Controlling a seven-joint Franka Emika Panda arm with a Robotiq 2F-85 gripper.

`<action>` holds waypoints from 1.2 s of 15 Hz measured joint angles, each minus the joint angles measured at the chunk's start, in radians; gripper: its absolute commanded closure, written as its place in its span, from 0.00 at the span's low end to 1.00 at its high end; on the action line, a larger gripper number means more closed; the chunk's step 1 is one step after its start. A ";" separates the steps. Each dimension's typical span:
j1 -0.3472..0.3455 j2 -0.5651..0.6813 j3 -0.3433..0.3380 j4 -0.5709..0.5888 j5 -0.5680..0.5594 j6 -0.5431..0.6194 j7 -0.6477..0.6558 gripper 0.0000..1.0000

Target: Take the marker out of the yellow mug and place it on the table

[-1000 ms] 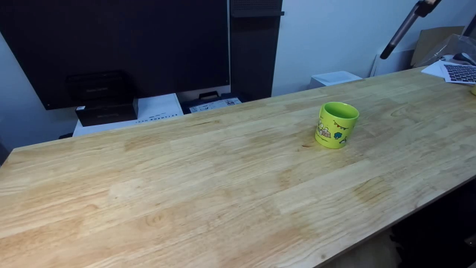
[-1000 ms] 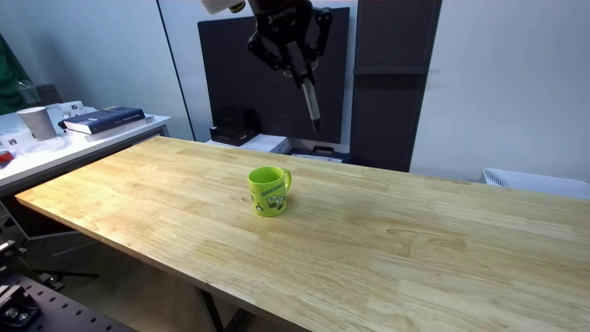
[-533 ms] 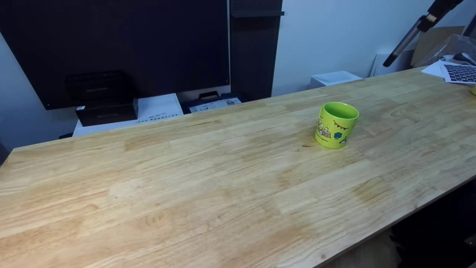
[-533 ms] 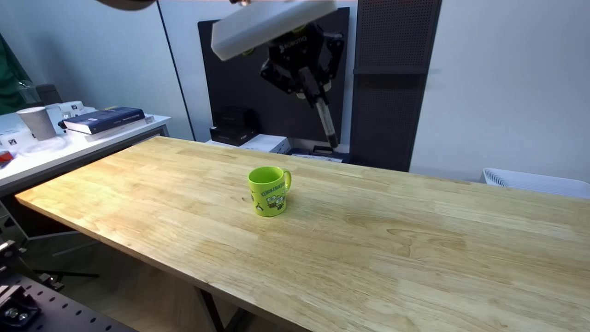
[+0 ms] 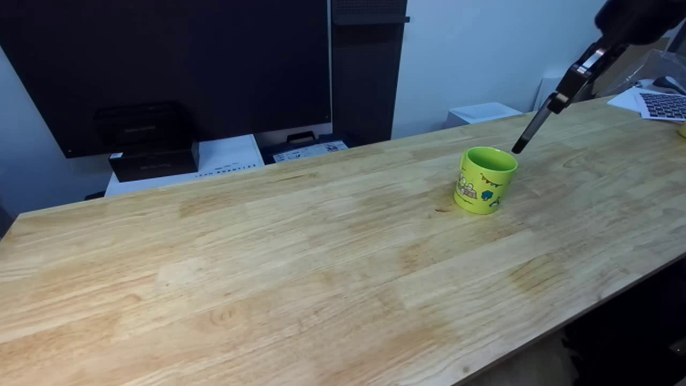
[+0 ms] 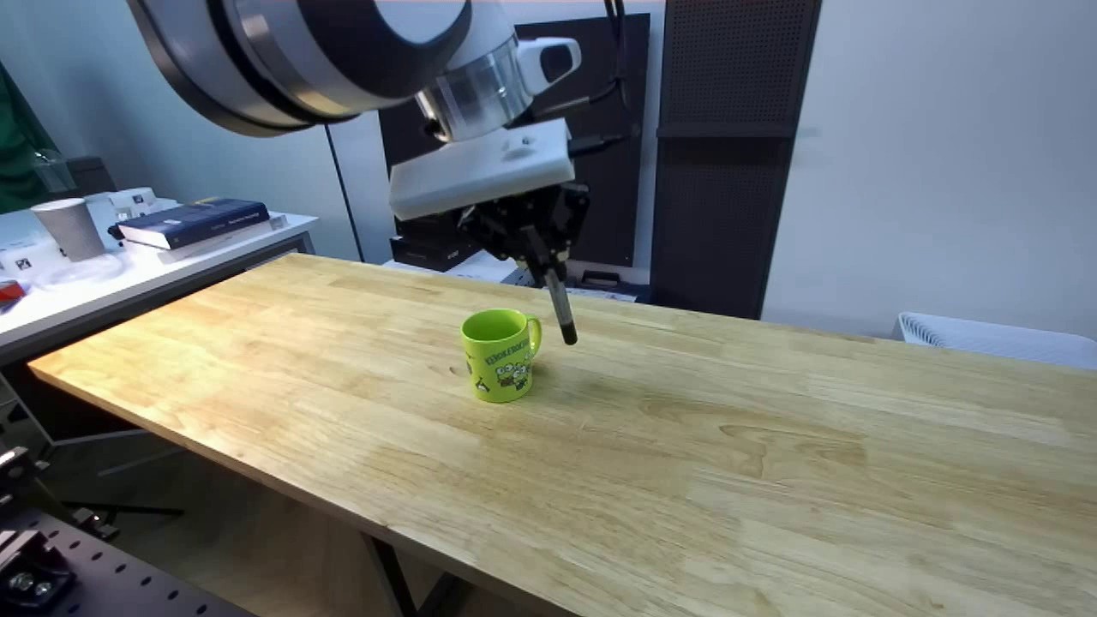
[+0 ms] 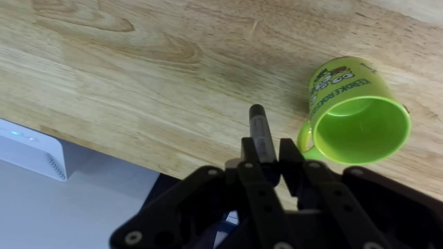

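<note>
My gripper [image 7: 267, 147] is shut on the marker [image 7: 262, 133], a thin stick with a grey labelled body and dark ends. The marker tilts and points down out of the fingers. In both exterior views the marker [image 5: 532, 131] [image 6: 560, 300] and gripper [image 5: 560, 99] [image 6: 548, 266] are above the table, beside the mug on its handle side in one of them. The yellow-green mug [image 5: 482, 187] [image 6: 499, 364] stands upright on the light-wood table [image 5: 295, 257] [image 6: 728, 446]. In the wrist view the mug [image 7: 342, 83] is right of the marker, apart from it, and its visible inside looks empty.
A white desk [image 6: 283, 224] with a dark blue book [image 6: 195, 221] and a grey cup [image 6: 70, 230] stands beyond the table's end. A keyboard [image 5: 664, 105] lies at the table's far right. A white appliance [image 6: 998, 341] [image 7: 31, 148] is behind the back edge.
My gripper, with the marker held in it, has come down from high above the table but is still well above the mug's rim. The mug has not moved.
</note>
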 measured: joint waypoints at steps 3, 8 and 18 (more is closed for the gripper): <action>0.001 0.025 0.012 0.013 0.012 0.004 0.000 0.78; 0.035 0.023 -0.045 0.015 -0.020 0.040 0.003 0.94; 0.281 0.121 -0.353 -0.031 0.058 0.310 -0.065 0.94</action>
